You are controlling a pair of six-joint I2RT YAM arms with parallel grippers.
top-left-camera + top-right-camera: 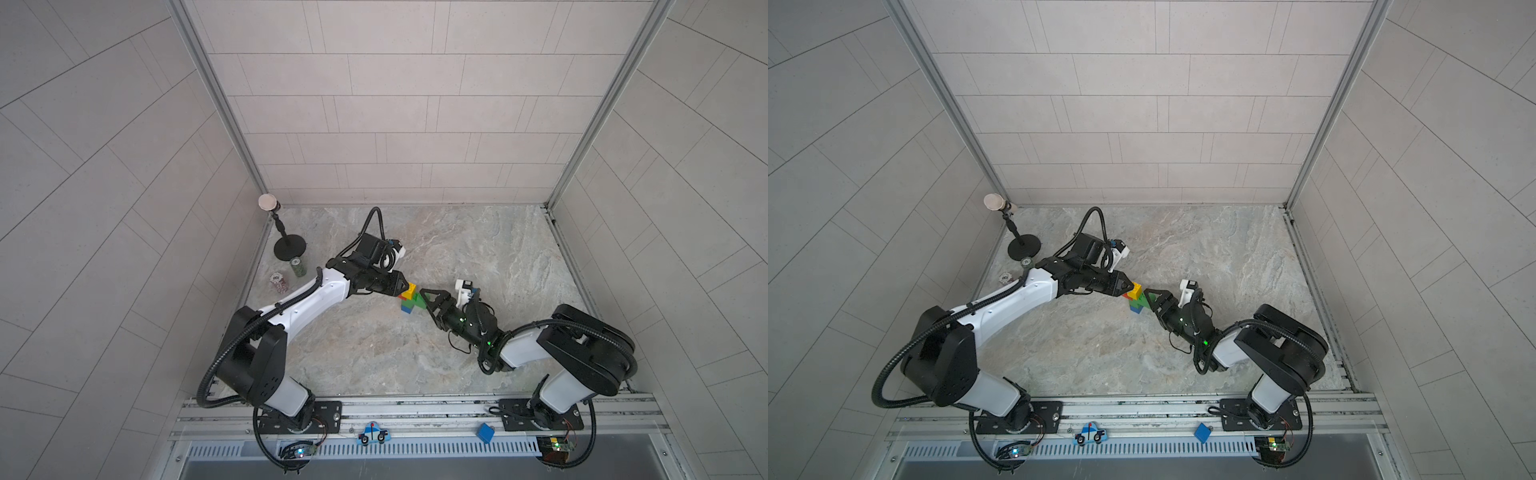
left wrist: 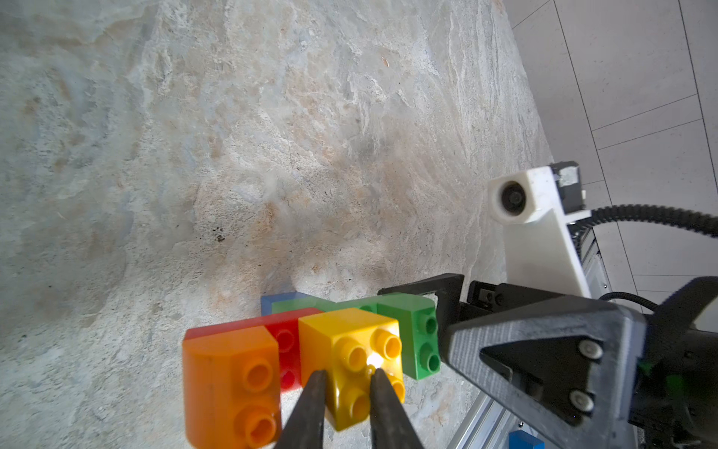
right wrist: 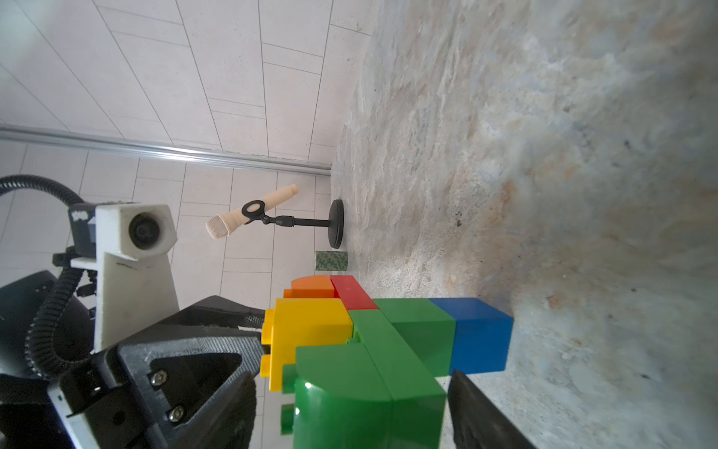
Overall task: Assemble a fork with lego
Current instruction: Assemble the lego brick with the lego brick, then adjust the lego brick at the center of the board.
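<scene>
The fork (image 1: 409,299) (image 1: 1136,300) stands upright on its blue brick (image 3: 481,334) in the middle of the table. Above that come green stem and crossbar bricks, a red brick (image 2: 285,330), then orange (image 2: 229,373), yellow (image 2: 345,334) and green (image 2: 419,338) prongs with studs up. My left gripper (image 2: 346,372) (image 1: 402,291) comes down on the yellow prong and is shut on a stud of its top. My right gripper (image 3: 351,375) (image 1: 424,300) is open, with a finger on each side of the green prong and a gap at both.
A microphone on a black stand (image 1: 289,245), a green can (image 1: 297,267) and a red-and-white can (image 1: 278,282) are at the back left. A plain blue block (image 1: 485,433) and a car cutout (image 1: 374,434) lie on the front rail. Tiled walls enclose the table.
</scene>
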